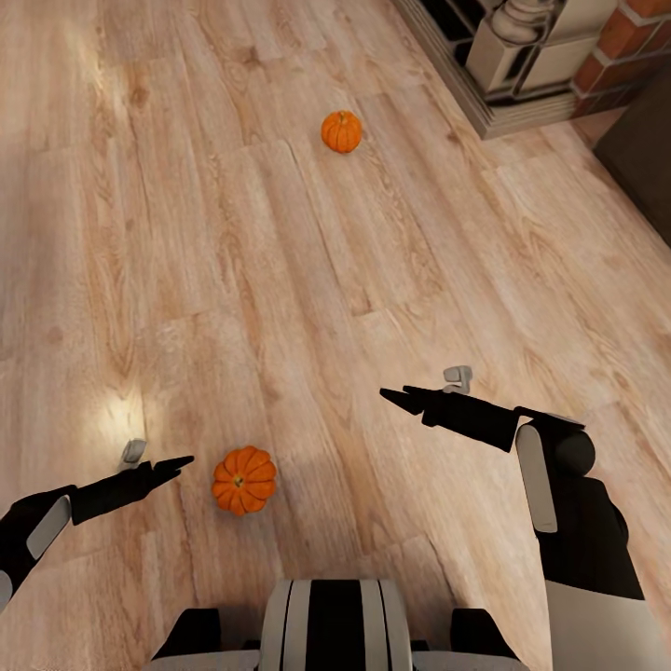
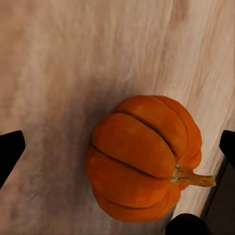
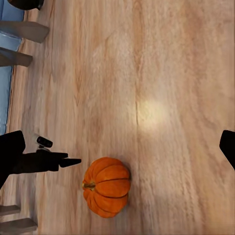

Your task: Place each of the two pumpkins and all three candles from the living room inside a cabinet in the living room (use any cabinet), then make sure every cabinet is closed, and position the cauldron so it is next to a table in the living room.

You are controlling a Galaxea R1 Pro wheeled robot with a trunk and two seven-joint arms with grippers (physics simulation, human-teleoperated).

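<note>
— Starting at the left: where is the left hand (image 1: 177,462)?
— Low over the wooden floor (image 1: 280,280), fingers spread and empty, pointing toward the robot's right at the near pumpkin (image 1: 244,480), which sits on the floor just beside the tips, not touching, close in front of the robot's base (image 1: 335,624).
— Which way does the pumpkin lie?
— In the left wrist view it (image 2: 144,159) sits between the two fingertips, stem pointing sideways; I judge it upright, the view itself being turned.
— And the right hand (image 1: 396,395)?
— Higher and farther away, forearm level, pointing left, released too. The left is clearly nearer; it needs to push forward around the pumpkin.
— The other pumpkin?
— The far pumpkin (image 1: 342,131) stands well ahead on the floor, near the fireplace (image 1: 522,65) base.
</note>
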